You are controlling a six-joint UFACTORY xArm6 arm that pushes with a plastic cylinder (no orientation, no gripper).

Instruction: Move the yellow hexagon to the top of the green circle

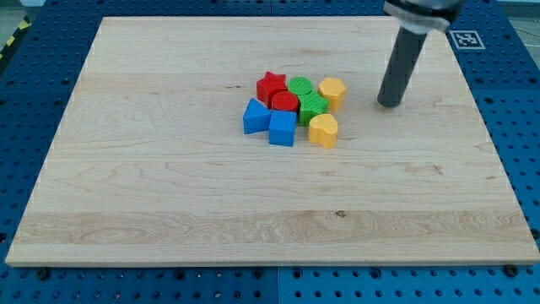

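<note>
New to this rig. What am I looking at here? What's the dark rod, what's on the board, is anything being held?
There is one picture, from a single camera looking down at an angle on a wooden board that lies on a blue perforated table.

The dark rod coming in from the view's top right is the end of a robot arm. It has no grasping tool; its lower end, my tip, slides on the board and pushes blocks. Nothing is held.

Near the board's middle sits a tight cluster of small blocks: a red star, a red cylinder, a green circle, a second green block, a blue triangle, a blue block, a yellow hexagon and a yellow heart.

My tip stands apart from the cluster, to the view's right of the yellow hexagon, touching no block.
</note>
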